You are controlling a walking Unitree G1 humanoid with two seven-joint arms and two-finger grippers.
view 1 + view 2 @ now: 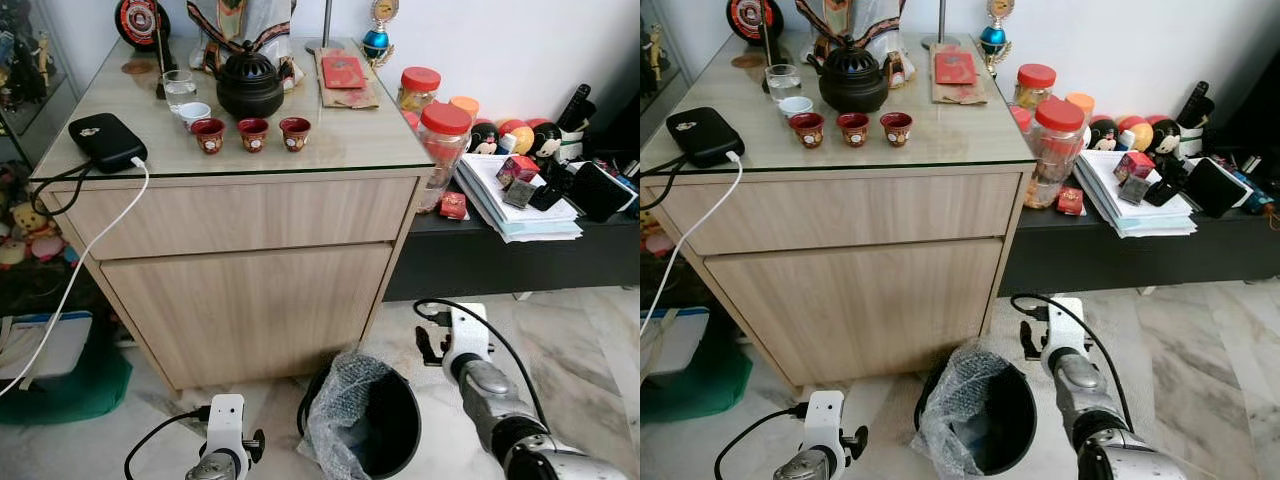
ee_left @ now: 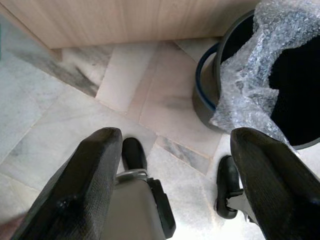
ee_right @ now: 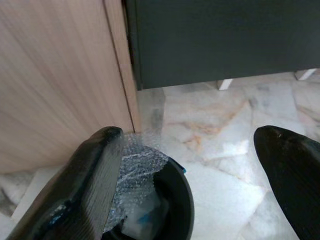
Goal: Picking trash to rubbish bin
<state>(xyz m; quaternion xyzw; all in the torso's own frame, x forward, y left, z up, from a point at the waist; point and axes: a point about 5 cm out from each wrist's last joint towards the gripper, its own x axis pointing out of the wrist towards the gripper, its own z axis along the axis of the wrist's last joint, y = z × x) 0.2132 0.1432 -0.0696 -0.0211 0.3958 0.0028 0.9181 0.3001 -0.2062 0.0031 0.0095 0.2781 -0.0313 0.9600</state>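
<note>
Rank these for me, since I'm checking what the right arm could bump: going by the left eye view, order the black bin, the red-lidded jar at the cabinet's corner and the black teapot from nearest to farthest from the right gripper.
1. Black bin, on the floor just left of the right gripper.
2. Red-lidded jar, above it, on the dark shelf beside the cabinet's corner.
3. Black teapot, farthest, up-left on the cabinet top.

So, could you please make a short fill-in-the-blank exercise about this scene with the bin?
1. The sheet of bubble wrap hangs over the rim of the black ____.
2. The bin stands on the floor in front of the wooden ____.
3. Three red cups stand in a row in front of the black ____.
4. The fingers of the right gripper are ____.

Missing words: bin; cabinet; teapot; open
</note>
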